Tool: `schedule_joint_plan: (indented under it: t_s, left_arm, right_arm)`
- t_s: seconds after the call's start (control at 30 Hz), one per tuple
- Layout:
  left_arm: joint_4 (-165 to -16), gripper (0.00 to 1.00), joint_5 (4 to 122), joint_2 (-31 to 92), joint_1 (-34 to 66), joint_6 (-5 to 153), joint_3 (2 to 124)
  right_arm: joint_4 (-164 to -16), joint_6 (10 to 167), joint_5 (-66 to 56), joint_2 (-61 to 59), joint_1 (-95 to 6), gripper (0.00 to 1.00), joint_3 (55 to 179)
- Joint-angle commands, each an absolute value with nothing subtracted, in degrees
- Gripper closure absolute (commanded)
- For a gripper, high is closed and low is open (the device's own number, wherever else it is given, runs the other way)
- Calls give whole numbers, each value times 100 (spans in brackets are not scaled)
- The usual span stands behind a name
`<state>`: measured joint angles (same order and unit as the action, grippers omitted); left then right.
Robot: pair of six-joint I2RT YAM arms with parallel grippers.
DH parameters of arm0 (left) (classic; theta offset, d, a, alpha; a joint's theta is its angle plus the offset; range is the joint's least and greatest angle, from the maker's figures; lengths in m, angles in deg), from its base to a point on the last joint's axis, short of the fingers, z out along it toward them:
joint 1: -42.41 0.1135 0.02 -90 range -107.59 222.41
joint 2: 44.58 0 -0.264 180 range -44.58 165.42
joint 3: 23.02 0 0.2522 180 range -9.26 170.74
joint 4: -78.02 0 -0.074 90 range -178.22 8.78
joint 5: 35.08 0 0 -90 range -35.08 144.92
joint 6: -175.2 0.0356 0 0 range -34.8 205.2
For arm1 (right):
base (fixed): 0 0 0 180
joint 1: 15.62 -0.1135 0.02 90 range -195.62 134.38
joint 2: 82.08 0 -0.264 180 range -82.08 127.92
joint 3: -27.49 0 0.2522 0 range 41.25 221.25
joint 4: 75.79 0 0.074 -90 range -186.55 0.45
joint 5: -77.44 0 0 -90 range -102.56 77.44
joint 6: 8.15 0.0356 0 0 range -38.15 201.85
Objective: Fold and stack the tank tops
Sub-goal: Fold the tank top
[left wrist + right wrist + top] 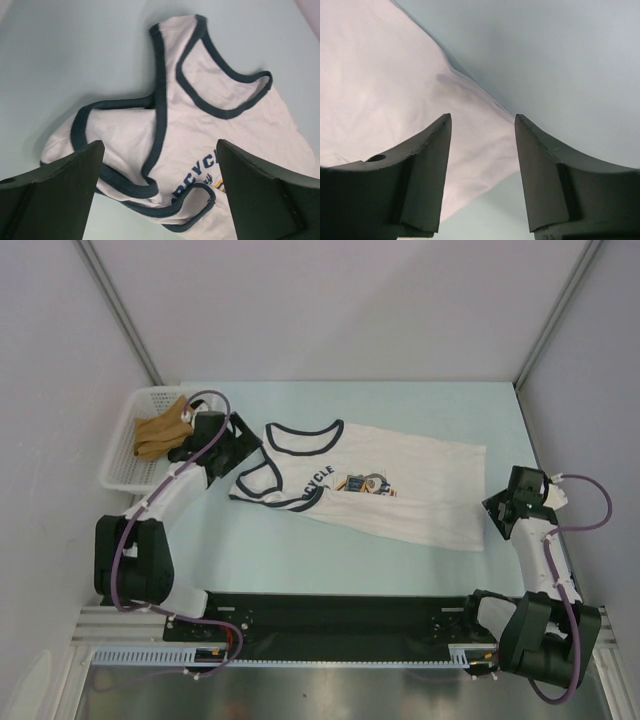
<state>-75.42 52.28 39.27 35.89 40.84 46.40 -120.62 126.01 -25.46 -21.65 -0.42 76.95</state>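
Pale-green table (400, 410) w/ one white tank top (400, 490) lying flat mid-table, print side up, navy-trimmed neck & armholes toward the left, hem toward the right. White basket (125, 455) at far-left corner holds a tan cloth (160, 430). L gripper (159, 145) is spread wide over the strap end, nothing pinched; R gripper (482, 117) is also spread, at the hem's near corner.

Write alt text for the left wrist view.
A white tank top with navy trim lies rumpled on a pale table, blue chest lettering partly showing. The left gripper hangs open over it, its dark fingers filling the bottom corners.
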Motion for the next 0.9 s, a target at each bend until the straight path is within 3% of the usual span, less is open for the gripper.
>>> schedule_joint_plan:
  t_s: [0.0, 0.17, 0.37, 0.5, 0.6, 0.7, 0.8, 0.87]
  left_arm:
    - [-7574, 0, 5299, 4172, 3328, 4556, 5364]
    - [-7152, 8, 5430, 5329, 3213, 4785, 6490]
    - [-6678, 25, 5448, 6509, 3187, 5004, 7949]
    - [-6292, 29, 5107, 7316, 3187, 5268, 8914]
    - [-6009, 31, 5017, 7643, 3204, 5391, 9260]
    - [-6079, 44, 5061, 7916, 3196, 5391, 9339]
    - [-6027, 48, 5079, 8136, 3187, 5409, 9593]
    - [-5860, 55, 5070, 8382, 3187, 5426, 9761]
  right_arm:
    - [-11787, 12149, -2891, -2091, -7, 41, 8202]
    - [-10977, 11420, -1740, -1643, 20, 44, 8588]
    - [-10660, 11208, -1590, -370, 20, 45, 9379]
    - [-10634, 11190, -1537, 317, 29, 48, 9863]
    - [-10547, 11217, -1458, 625, 11, 49, 10066]
    - [-10406, 11269, -1502, 766, -15, 48, 10101]
    - [-10370, 11305, -1493, 941, -24, 48, 10180]
    - [-10370, 11322, -1493, 1064, -42, 48, 10277]
